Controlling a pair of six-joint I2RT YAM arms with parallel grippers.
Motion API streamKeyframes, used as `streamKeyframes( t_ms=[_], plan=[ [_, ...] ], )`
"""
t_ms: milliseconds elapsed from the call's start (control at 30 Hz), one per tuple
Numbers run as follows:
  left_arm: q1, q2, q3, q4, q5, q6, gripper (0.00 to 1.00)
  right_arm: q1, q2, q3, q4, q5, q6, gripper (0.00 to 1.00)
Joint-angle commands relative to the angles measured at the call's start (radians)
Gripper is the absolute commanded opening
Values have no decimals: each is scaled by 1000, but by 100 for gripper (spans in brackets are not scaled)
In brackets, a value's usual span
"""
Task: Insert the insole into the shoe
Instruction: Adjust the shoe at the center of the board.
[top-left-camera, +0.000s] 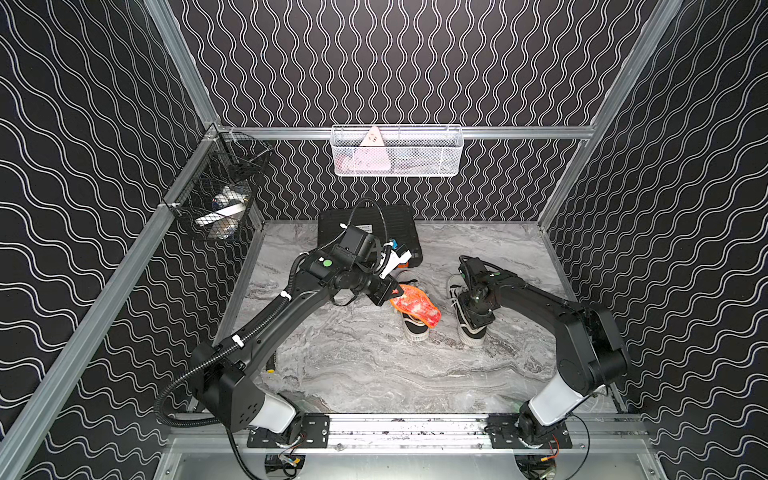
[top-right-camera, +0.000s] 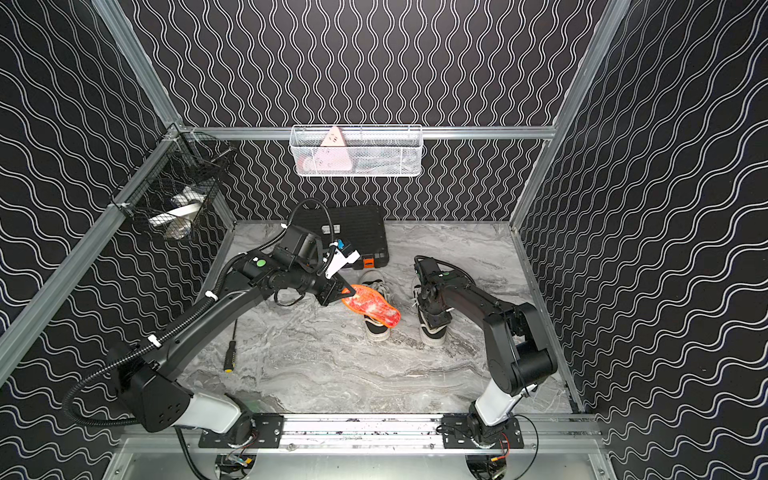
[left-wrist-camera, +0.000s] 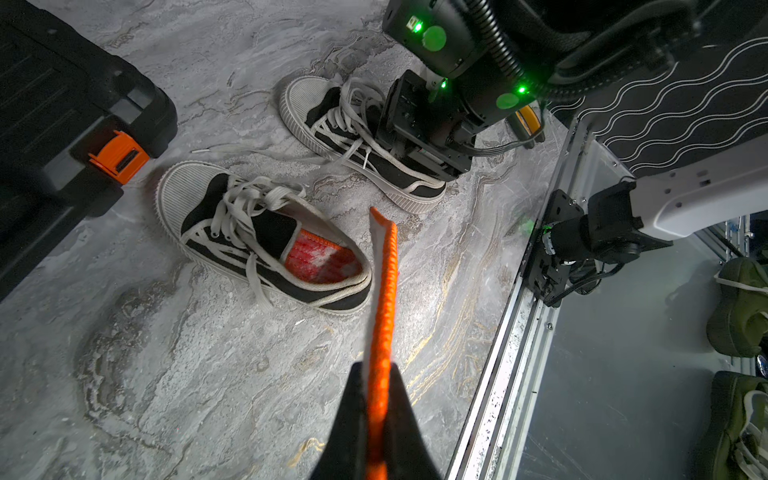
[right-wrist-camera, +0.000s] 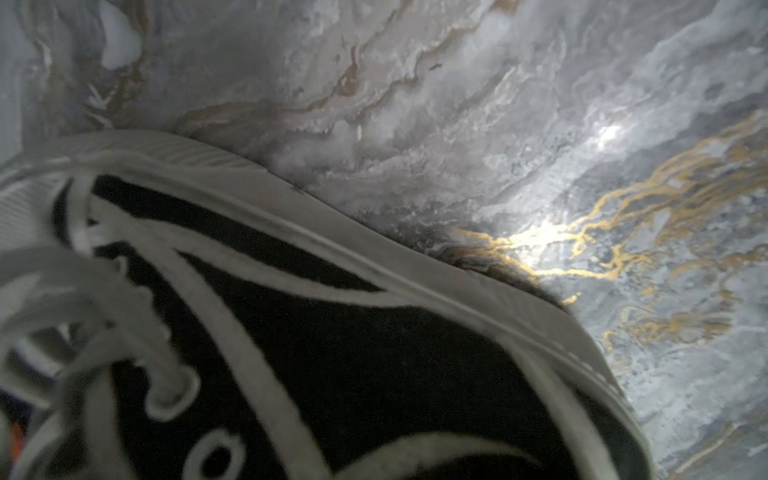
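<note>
- Closest to me, the rail (top-left-camera: 407, 430) along the front edge of the counter (top-left-camera: 353, 374) carries both arm bases.
- Just past it, a yellow-handled screwdriver (top-right-camera: 230, 357) lies toward the front-left corner, well apart from the shoes.
- Mid-counter, two black-and-white sneakers stand side by side, heels toward the front edge and toes toward the back.
- My left gripper (top-left-camera: 397, 293) has its fingers pinching one end of the orange insole (top-left-camera: 415, 309). The insole hangs tilted in the air over the left shoe (top-left-camera: 415, 334), not inside it.
- In the left wrist view, that shoe's heel shows a red lining (left-wrist-camera: 322, 262).
- My right gripper (top-left-camera: 476, 322) sits low over the opening of the right shoe (top-left-camera: 469, 336). Its fingers are hidden, so I cannot tell whether they are spread or pressed together.
- Behind the shoes, a black case (top-left-camera: 399, 224) with an orange latch lies against the back edge, near the left shoe's toe.
- Farthest off, a black wire basket (top-left-camera: 216, 195) hangs on the left wall and a white mesh basket (top-left-camera: 397, 151) on the back wall.
</note>
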Motion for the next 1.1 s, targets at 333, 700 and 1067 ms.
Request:
streamKeyframes(
  t_ms=[333, 700, 1067],
  plan=[
    [2, -21, -7, -11, 4, 12, 0, -40, 84, 34, 105, 125, -108, 22],
    [3, -22, -29, 19, 25, -6, 0, 26, -64, 133, 45, 224, -309, 7],
    [4, -26, -42, 19, 18, 2, 0, 33, 34, 284, -21, 303, -465, 9]
  ],
)
